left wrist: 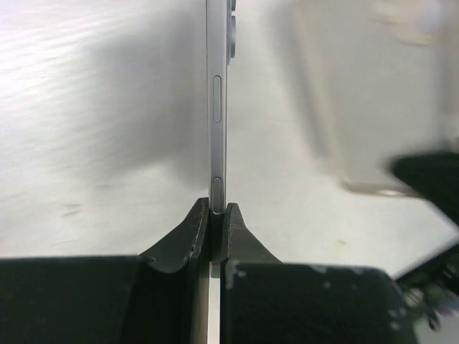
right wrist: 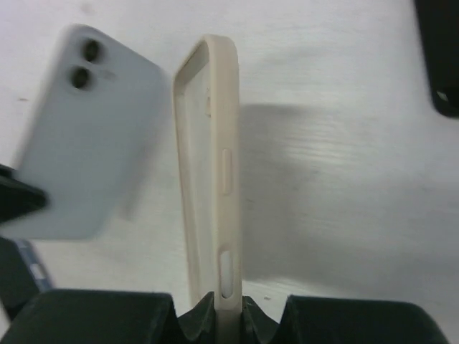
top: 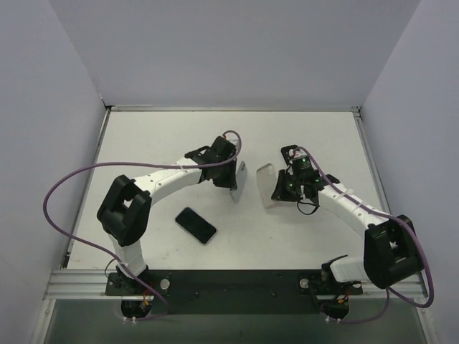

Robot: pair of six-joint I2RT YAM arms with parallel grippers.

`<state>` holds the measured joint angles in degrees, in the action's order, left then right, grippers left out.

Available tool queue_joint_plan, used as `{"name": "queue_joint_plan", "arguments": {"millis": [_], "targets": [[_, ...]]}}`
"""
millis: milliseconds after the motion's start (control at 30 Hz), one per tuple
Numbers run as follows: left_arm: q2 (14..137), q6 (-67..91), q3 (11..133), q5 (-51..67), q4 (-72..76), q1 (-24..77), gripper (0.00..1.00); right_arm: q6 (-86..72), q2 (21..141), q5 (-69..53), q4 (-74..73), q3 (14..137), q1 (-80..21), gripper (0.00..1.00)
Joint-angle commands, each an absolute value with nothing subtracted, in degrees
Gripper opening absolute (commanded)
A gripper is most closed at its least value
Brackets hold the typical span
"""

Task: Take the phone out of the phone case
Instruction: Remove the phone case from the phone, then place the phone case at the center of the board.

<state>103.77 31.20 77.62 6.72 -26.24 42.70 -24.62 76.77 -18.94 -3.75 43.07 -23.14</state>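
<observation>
Left gripper: my left gripper is closed tight on the phone. The two fingers pinch its front and back faces at one end, so it juts straight out ahead of them, edge-on to my wrist camera.
Why that hold: pinching the flat faces leaves the phone's rim free all round, and that lets a case come off it.
Right gripper: my right gripper is clamped on one end of the phone case, which stands out ahead of the fingers in the same way, hollow side turned toward my left arm.
Case contents: empty; I see the bare inner wall of the shell.
Where the phone is: to the left of my right gripper, just beside the case but apart from it, camera lenses facing my right wrist.
Task state: by my reckoning the separation is done, with phone and case each in its own gripper.
Other item: a dark phone lies flat on the table, on the near side of my left gripper and well apart from both pieces.
Next, as I judge: set the two pieces down gently and apart; the thin case may flex under a pinch.
</observation>
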Motion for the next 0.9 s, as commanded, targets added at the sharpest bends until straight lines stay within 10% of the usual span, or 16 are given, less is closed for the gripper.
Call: {"name": "queue_joint_plan", "arguments": {"millis": [0, 500, 667, 867], "targets": [[100.90, 28.92, 77.70, -5.01, -33.57, 36.74, 0.00, -21.01, 77.25, -7.13, -15.90, 44.74, -23.20, 0.00], [99.93, 27.60, 79.89, -8.95, -35.24, 36.65, 0.00, -26.01, 80.85, -18.36, -4.33, 45.79, -19.87, 0.00], [101.69, 26.46, 83.31, -15.28, -38.66, 36.91, 0.00, -28.48, 86.21, -16.37, -4.03, 49.73, -17.93, 0.51], [105.90, 24.88, 89.20, -22.84, -42.54, 37.09, 0.00, -27.60, 86.14, -2.04, -13.34, 55.02, -17.93, 0.72]]}}
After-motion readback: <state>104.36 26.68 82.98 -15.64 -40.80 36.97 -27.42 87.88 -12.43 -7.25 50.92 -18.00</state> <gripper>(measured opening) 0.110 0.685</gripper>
